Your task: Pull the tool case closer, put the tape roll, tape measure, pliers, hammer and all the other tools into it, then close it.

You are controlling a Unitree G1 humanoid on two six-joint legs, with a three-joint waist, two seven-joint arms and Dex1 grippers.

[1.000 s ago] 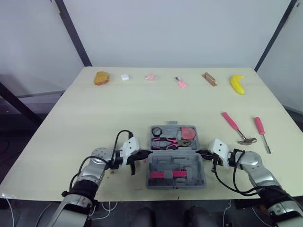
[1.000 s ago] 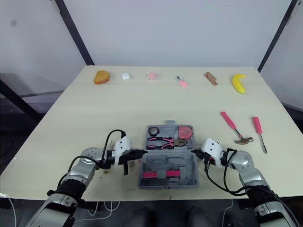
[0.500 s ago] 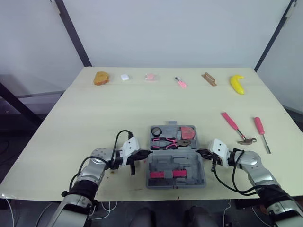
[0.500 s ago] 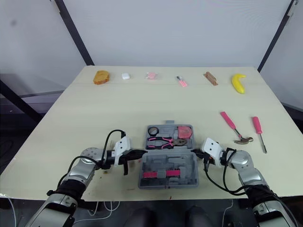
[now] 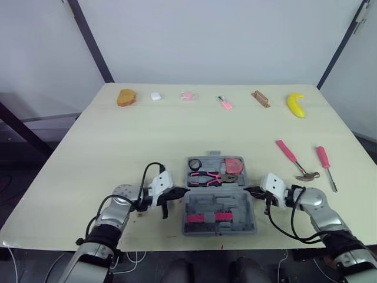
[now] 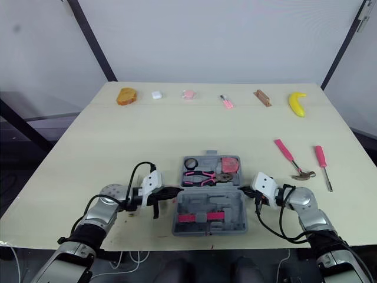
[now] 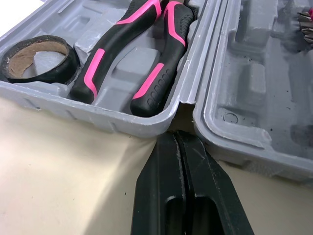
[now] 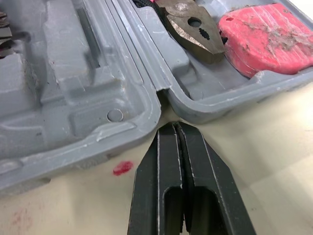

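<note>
The left gripper [image 7: 175, 135] and right gripper [image 8: 175, 125] are both pinched fully closed on nothing. Each tip sits at the hinge notch on its own side of the open tool case [image 5: 200, 203]. Over the last second nothing visibly shifts: the case and both arms sit where they were, so the pull looks finished or stalled.

The case already holds the tape roll [image 5: 195, 163], the pliers [image 5: 205, 177] and the red tape measure [image 5: 234, 163]. The hammer [image 5: 294, 160] and a pink-handled screwdriver [image 5: 325, 165] lie well apart to the right, so they probably come next.

The case's open lid lies close to the near edge of the desk [image 5: 147, 135], leaving little room to drag it further. The desk beyond it is bare up to a far row of small items.
</note>
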